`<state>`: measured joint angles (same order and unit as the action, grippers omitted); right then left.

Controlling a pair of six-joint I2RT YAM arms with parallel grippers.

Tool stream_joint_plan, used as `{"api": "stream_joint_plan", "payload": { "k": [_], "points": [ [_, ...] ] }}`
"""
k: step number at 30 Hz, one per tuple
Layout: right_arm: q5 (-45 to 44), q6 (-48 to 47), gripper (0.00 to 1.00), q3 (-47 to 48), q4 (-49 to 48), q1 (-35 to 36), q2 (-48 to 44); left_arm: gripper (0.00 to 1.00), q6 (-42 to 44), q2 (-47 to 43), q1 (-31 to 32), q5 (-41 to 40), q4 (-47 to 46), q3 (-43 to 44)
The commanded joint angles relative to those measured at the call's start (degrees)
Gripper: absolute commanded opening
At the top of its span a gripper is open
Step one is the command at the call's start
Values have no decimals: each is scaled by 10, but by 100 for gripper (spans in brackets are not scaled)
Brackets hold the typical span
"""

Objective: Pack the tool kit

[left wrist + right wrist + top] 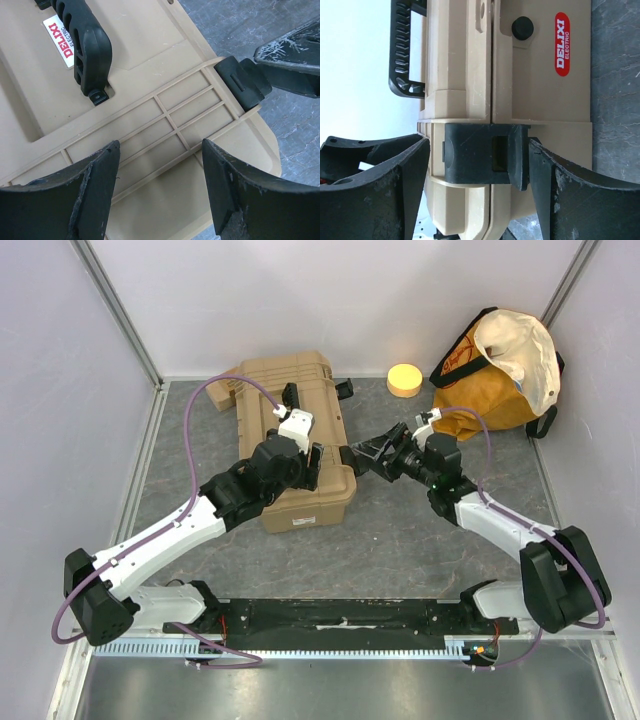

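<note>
The tan tool kit [300,430] lies closed in the middle of the table, with its black handle [82,45] and red-white label [60,37] on top. My left gripper [312,468] hovers open and empty just above the near end of the lid [160,147]. My right gripper [360,458] is open at the box's right side. Its jaws stand on either side of the near black latch [485,155], and the right fingertip [545,165] is at the latch's edge. That latch [240,82] also shows in the left wrist view. Another label [562,44], on the box's side, shows in the right wrist view.
An orange-yellow cloth bag [500,370] lies at the back right. A yellow round disc [404,378] sits left of it. A small tan block [225,390] is behind the box's left corner. A second black latch [345,390] is at the box's far end.
</note>
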<state>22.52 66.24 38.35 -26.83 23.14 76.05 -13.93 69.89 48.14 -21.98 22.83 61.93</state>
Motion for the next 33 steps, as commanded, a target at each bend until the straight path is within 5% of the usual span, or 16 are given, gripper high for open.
{"api": "stream_joint_plan", "payload": {
  "k": [1, 16, 22, 31, 33],
  "points": [
    [26, -43, 80, 47, 45, 33, 13, 73, -43, 53, -3, 26, 151, -43],
    [-9, -88, 76, 24, 91, 53, 57, 73, -44, 57, -3, 23, 158, -41],
    [-30, -108, 90, -14, 92, 57, 39, 73, -44, 55, -3, 22, 160, -42],
    [-42, -123, 86, -38, 99, 58, 61, 73, -46, 58, -3, 24, 161, -42],
    [-51, -129, 91, -43, 104, 58, 60, 73, -46, 59, -3, 23, 163, -42]
  ]
}}
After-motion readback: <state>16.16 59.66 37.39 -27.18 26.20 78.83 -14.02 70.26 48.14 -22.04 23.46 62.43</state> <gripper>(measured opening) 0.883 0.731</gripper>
